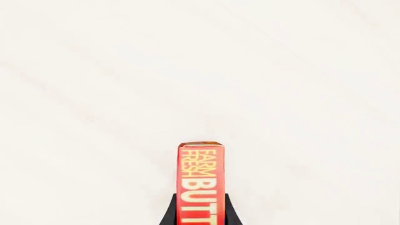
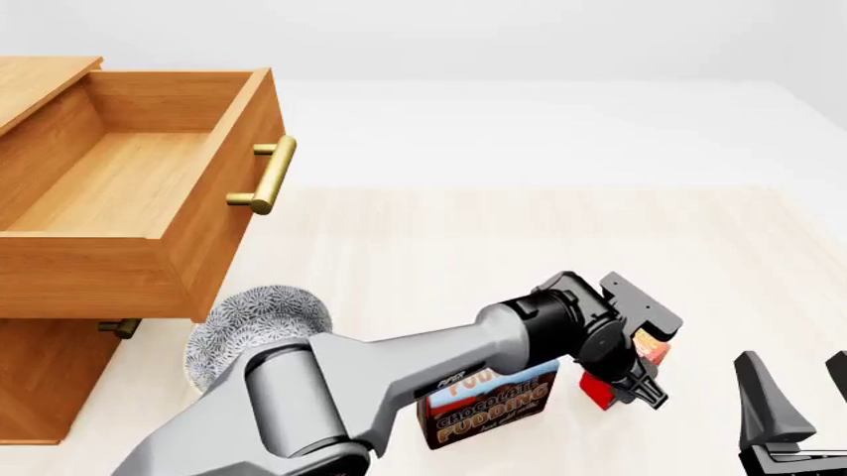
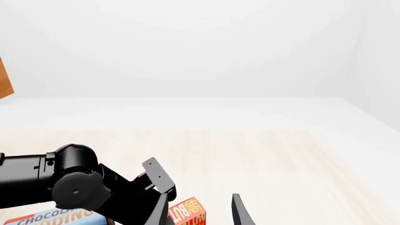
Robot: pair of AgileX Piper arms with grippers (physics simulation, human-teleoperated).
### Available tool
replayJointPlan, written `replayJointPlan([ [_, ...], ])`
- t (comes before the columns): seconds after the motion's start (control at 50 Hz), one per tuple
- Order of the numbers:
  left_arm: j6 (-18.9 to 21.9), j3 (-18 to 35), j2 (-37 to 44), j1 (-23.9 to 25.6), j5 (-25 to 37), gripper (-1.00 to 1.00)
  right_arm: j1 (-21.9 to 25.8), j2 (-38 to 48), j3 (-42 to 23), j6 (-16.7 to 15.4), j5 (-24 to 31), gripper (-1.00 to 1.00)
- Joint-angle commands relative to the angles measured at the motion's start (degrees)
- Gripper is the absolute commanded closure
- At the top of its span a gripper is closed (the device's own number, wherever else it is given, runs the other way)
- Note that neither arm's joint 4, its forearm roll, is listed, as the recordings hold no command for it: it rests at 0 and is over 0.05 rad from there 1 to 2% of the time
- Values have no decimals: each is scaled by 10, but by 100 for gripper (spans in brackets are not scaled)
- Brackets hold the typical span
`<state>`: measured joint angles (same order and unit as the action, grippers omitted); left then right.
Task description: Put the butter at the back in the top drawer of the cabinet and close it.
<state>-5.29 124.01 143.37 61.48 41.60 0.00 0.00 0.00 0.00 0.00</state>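
At the left of the front view stands the cabinet [image 2: 47,382], light-brown wood, the biggest thing on the pale table [image 2: 530,248]. Its top drawer [image 2: 146,213] is pulled fully out toward the table's middle, its inside bare wood, a brass-coloured bar handle [image 2: 269,176] on its front. Below it, the end of a second handle [image 2: 119,327] peeks out from the drawer beneath. Just beside the cabinet's lower front sits a grey patterned bowl [image 2: 258,322], partly behind the left arm.

That arm crosses the foreground from the lower left toward the right, passing over the chocolate pudding box [image 2: 487,405], which stands upright under its forearm. The left gripper [image 2: 622,382] points downward, well apart from the drawer, and its black fingers [image 1: 168,213] are pinched on either side of the butter [image 1: 201,185]. The left wrist view shows the red box standing between them with "FARM FRESH BUTT" readable along its narrow face and only the pale table beyond.

The right gripper [image 2: 791,402] rests low at the right corner, its two dark fingers spread apart with nothing between them, near the butter but not touching it.
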Motion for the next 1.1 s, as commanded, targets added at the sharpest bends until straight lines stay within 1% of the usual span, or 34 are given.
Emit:
replayJointPlan([
  [0.02,-2,2,8,3,-1,100,0,0,0,0,0,-100],
  [0.28,-3,-7,-6,0,-9,100,0,0,0,0,0,-100],
  [0.34,-8,-9,-11,3,-12,100,0,0,0,0,0,-100],
  [0.44,-11,-25,-31,10,-28,100,0,0,0,0,0,-100],
  [0.58,-13,-33,-56,12,-35,100,0,0,0,0,0,-100],
  [0.68,-10,-43,-74,17,-42,100,0,0,0,0,0,-100],
  [0.88,-5,-41,-87,22,-41,100,0,0,0,0,0,-100],
  [1.1,4,-53,-119,27,-43,100,0,0,0,0,0,-100],
])
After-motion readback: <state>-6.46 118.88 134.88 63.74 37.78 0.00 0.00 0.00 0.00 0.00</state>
